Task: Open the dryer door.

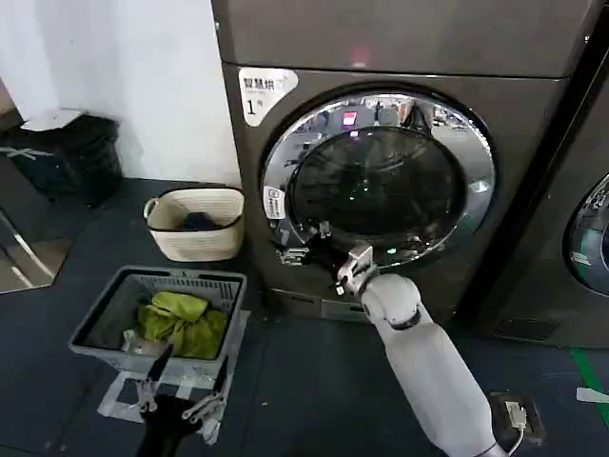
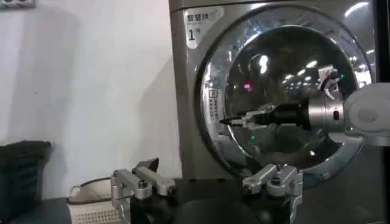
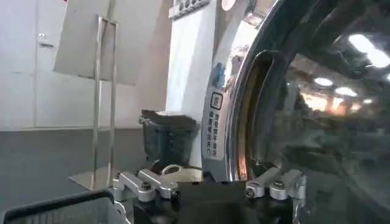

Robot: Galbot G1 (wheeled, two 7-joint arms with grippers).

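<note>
Chrome rim of the dryer door looks slick, so the open right claw at its lower-left edge may slip off; left claw idles open low.

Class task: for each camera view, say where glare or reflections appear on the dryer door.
Head view: ceiling lights mirror along the dryer door chrome rim's top. Left wrist view: bright spots dot the glass behind the right gripper. Right wrist view: reflected light panels streak the tinted glass.
</note>
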